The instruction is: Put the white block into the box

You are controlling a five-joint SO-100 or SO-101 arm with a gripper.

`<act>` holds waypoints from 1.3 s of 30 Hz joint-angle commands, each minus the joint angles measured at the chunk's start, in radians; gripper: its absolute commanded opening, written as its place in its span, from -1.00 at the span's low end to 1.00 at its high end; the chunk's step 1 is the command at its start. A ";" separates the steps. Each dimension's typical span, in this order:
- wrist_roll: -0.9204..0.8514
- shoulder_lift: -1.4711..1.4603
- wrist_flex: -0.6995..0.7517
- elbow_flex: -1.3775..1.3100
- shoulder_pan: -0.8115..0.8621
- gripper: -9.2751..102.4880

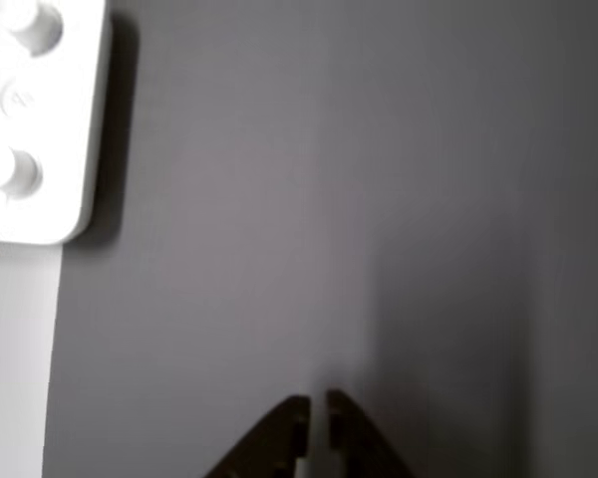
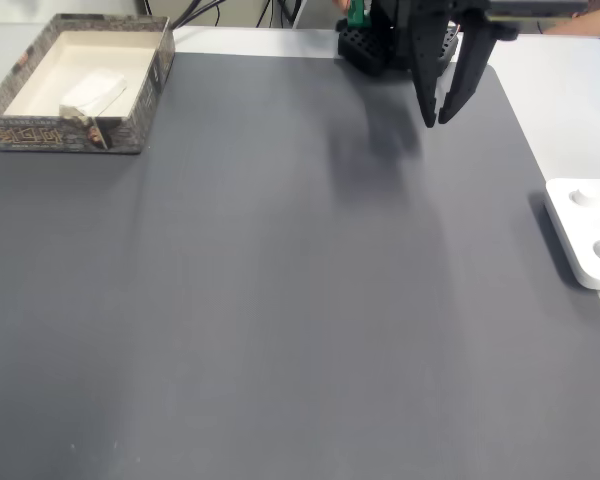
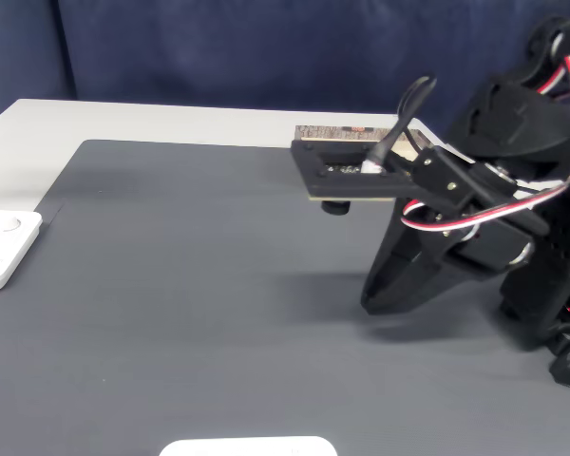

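The white block (image 2: 92, 92) lies inside the box (image 2: 70, 135) at the mat's far left corner in a fixed view, tilted and resting on the beige floor. In the same view my gripper (image 2: 438, 121) hangs over the far right part of the mat, well away from the box. Its fingertips almost touch and nothing is between them. The other view shows the two dark fingertips (image 1: 317, 400) close together over bare grey mat. In another fixed view the gripper (image 3: 369, 306) points down at the mat, with the box (image 3: 337, 132) partly hidden behind the arm.
A white rounded device with knobs (image 2: 590, 235) sits at the mat's right edge, also seen top left (image 1: 30, 119) and at the left (image 3: 0, 249). Another white object (image 3: 247, 446) pokes in at the near edge. A wide grey mat (image 2: 280, 300) covers the table.
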 commanded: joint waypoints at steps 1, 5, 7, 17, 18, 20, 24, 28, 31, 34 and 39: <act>0.025 0.127 -0.014 0.035 0.028 -0.86; 0.018 0.245 -0.014 0.112 0.023 -0.86; 0.020 0.287 -0.015 0.138 0.025 -0.86; 0.032 0.437 -0.014 0.239 0.034 -0.86; 0.032 0.448 -0.014 0.252 0.031 -0.86; 0.029 0.477 0.000 0.273 0.026 -0.86; 0.044 0.518 0.038 0.284 0.032 -0.86; 0.049 0.528 0.083 0.285 0.043 -0.86; 0.032 0.528 0.138 0.285 0.041 -0.86; 0.020 0.529 0.175 0.285 0.038 -0.86; 0.009 0.529 0.178 0.285 0.037 -0.86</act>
